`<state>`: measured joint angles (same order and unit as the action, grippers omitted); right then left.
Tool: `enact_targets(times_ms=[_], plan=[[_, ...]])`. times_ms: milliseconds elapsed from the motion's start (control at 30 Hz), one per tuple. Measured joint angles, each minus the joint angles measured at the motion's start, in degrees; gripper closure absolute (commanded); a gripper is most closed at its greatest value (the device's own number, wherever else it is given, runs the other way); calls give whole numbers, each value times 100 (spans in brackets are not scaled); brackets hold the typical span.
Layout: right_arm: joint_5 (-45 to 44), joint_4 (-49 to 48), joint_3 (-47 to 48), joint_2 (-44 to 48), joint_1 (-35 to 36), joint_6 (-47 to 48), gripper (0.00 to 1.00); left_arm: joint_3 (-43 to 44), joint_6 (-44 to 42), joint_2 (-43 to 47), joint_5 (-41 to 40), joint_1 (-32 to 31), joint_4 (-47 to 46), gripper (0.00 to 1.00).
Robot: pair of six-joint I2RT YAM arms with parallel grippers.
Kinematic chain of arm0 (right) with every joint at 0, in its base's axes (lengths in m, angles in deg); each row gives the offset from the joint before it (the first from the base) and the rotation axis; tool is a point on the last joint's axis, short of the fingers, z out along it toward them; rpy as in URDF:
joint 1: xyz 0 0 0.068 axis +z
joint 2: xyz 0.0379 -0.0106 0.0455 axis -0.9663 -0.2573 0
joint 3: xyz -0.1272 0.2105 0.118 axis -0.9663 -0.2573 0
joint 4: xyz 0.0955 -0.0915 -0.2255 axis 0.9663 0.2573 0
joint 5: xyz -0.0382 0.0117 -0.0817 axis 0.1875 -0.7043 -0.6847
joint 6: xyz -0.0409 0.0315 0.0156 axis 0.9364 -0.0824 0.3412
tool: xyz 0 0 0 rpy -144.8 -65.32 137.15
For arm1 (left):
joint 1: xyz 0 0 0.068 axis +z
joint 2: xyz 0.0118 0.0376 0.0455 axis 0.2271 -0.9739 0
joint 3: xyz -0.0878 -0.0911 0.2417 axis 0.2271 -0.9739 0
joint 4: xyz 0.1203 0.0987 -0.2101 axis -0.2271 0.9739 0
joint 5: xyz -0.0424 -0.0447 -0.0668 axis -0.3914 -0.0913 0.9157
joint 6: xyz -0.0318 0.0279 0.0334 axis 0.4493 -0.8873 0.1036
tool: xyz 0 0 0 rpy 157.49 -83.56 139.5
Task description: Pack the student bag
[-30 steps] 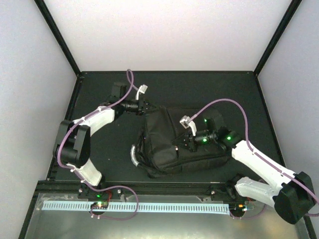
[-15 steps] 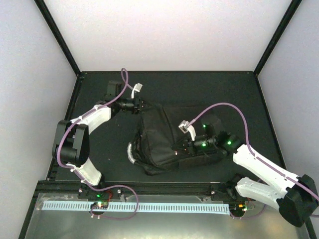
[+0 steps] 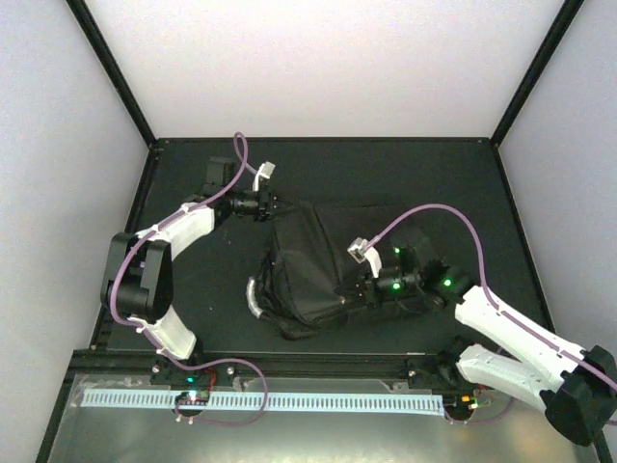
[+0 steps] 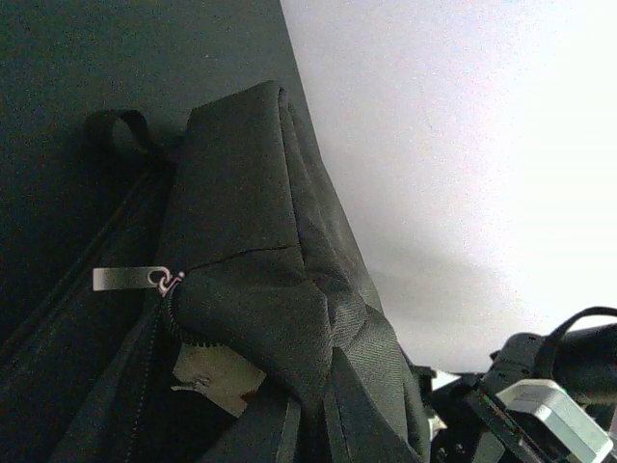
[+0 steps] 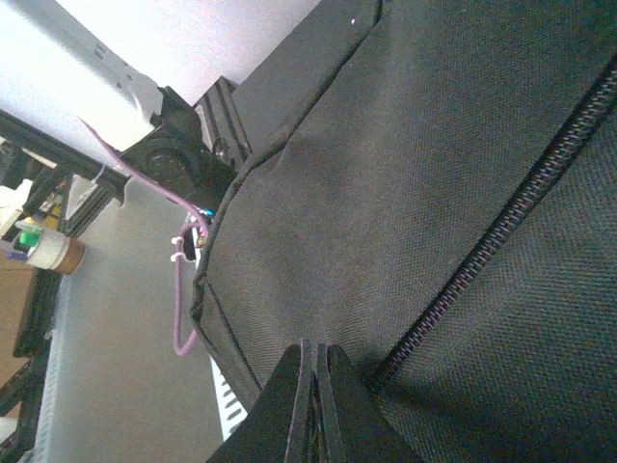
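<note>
Right claw (image 3: 347,291): fingers pressed together, tips against fabric of student bag (image 3: 307,265), just beside zipper (image 5: 482,270). Can't tell if any fabric pinched. Bag lies mid table (image 3: 405,174), grey handle (image 3: 253,299) at near-left end. Left claw (image 3: 281,204): at bag's far edge, closed. Own fingers in wrist view; silver zipper pull (image 4: 125,279) shows there.

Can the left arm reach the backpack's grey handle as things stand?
Probably yes: the grey handle juts out left of the backpack; nothing lies between it and the left gripper, shut at the far corner.
</note>
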<state>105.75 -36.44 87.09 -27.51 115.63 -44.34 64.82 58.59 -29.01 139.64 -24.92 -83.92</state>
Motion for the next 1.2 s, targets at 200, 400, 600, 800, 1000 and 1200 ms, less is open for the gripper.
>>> enact_targets(times_ms=[200,400,600,800,1000,1200], plan=[[-800,721,533,94,76,7,98,0,-15,39,-118,68,0,98],[-1803,1440,1207,179,81,59,98,-28,-39,507,-450,175,-11,98],[-2400,1969,1515,197,-2,98,49,-535,42,1375,-1003,337,-116,98],[-2354,2076,1543,105,-35,79,27,-1644,470,2656,-1888,424,-407,98],[-2256,2094,1545,-68,59,37,20,-2865,1113,4413,-3147,208,-509,98],[-2693,2124,1335,81,90,-374,19,-3340,1331,5499,-4148,-79,-245,98]])
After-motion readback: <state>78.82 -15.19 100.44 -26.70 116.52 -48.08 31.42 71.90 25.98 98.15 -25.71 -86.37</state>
